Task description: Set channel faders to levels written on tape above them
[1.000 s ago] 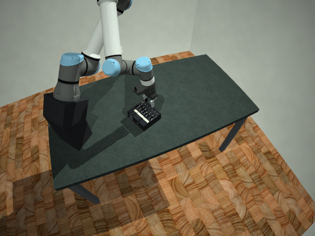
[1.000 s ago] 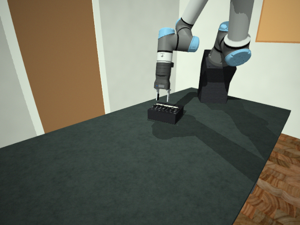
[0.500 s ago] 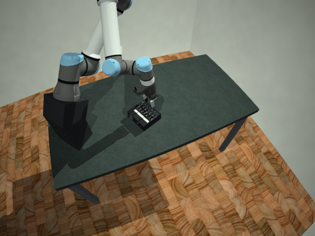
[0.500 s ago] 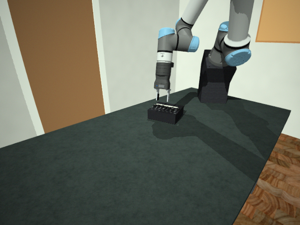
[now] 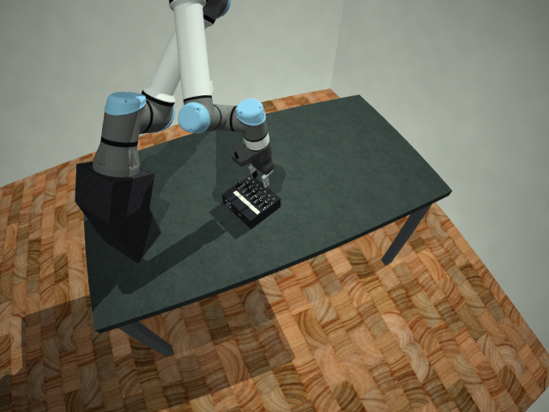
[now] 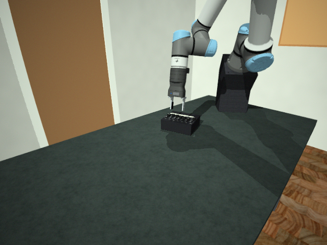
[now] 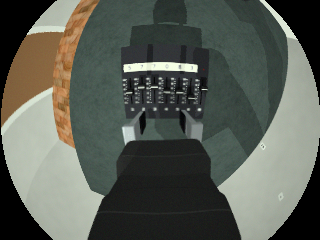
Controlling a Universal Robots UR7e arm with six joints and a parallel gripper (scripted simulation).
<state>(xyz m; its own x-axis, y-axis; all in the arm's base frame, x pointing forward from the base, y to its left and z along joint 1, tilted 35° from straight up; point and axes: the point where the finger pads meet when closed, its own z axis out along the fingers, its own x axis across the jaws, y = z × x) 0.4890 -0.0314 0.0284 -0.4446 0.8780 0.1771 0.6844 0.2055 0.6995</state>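
The black lighting desk (image 5: 268, 215) (image 6: 175, 127) (image 7: 167, 54) stands flat on the table. Its white tape (image 5: 245, 202) (image 7: 160, 67) seems to read 5, 7, 7, 0, a blurred 8 or 6, and 3 in the wrist view. There the second cap (image 7: 141, 87) and third cap (image 7: 154, 87) stand highest of the channel caps. The first (image 7: 129, 92), fourth (image 7: 167, 92) and fifth (image 7: 179, 92) stand lower, the sixth (image 7: 191, 98) lowest. The master cap (image 7: 204, 89) is at far right. Exact levels are too small to read. My gripper (image 5: 259, 178) (image 6: 177, 109) (image 7: 162, 117) is open and empty above the desk.
The dark green table (image 5: 346, 177) (image 6: 105, 184) carries the desk. The arm's black pedestal (image 5: 111, 195) (image 6: 232, 92) stands at one end of the table. The arm's shadow falls across the table beside the desk.
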